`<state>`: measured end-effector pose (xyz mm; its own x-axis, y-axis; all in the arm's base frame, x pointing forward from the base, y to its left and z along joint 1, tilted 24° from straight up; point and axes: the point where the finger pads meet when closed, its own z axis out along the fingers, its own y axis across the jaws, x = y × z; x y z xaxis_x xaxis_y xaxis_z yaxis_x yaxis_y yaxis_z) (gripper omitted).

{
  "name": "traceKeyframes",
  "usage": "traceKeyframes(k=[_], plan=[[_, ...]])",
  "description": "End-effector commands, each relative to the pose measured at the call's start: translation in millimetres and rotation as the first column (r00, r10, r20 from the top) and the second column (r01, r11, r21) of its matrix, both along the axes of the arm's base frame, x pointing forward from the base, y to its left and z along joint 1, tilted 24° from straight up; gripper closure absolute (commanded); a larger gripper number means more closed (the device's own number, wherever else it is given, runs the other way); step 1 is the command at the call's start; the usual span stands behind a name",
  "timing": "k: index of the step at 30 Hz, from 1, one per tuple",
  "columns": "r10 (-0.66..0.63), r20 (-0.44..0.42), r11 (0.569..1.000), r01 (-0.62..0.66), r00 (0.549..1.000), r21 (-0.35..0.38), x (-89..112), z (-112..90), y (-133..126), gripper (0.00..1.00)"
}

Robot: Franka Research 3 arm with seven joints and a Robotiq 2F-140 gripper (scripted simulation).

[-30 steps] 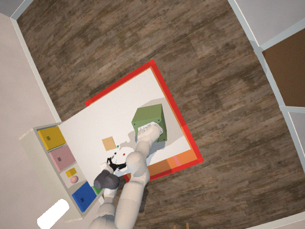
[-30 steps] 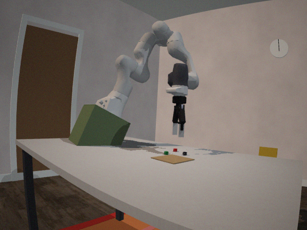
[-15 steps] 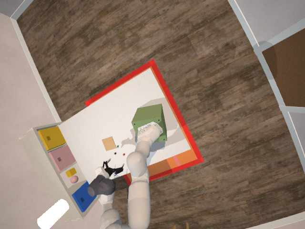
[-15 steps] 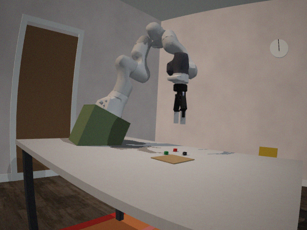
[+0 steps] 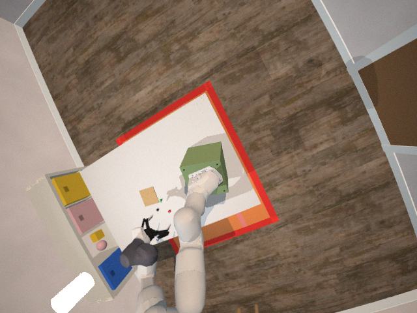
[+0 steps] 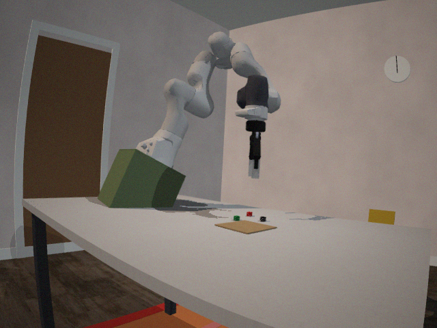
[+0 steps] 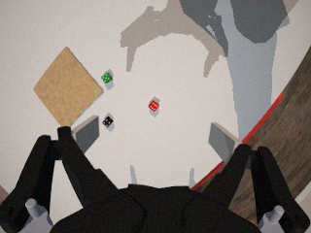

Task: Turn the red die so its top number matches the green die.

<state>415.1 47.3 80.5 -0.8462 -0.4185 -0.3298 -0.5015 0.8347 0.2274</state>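
A small red die lies on the white table, off the tan mat. It also shows in the overhead view and the side view. A green die lies right beside the mat's edge. A black die lies near the mat's corner. The mat lies flat with no die on it. My gripper is open and empty, high above the table. The dice tops show white pips.
A green block holds the arm's base at the table's far side. A shelf with coloured bins stands beside the table. The table edge with the red floor border lies to the right in the wrist view.
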Motion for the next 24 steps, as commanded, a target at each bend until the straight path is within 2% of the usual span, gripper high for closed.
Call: traceKeyframes(k=[1, 13, 15, 16, 24], plan=[[-0.157, -0.066, 0.987, 0.159, 0.985, 0.028, -1.2, -2.2, 0.1, 0.0], [-0.34, -0.149, 0.936, 0.35, 0.929, 0.045, -1.8, -6.1, -0.2, 0.0], [-0.34, -0.149, 0.936, 0.35, 0.929, 0.045, -1.8, -6.1, -0.2, 0.0], [-0.38, -0.168, 0.919, 0.392, 0.91, 0.047, -1.9, -7.0, -0.3, 0.0], [-0.49, -0.225, 0.858, 0.511, 0.842, 0.046, -2.3, -9.5, -0.5, 0.0]])
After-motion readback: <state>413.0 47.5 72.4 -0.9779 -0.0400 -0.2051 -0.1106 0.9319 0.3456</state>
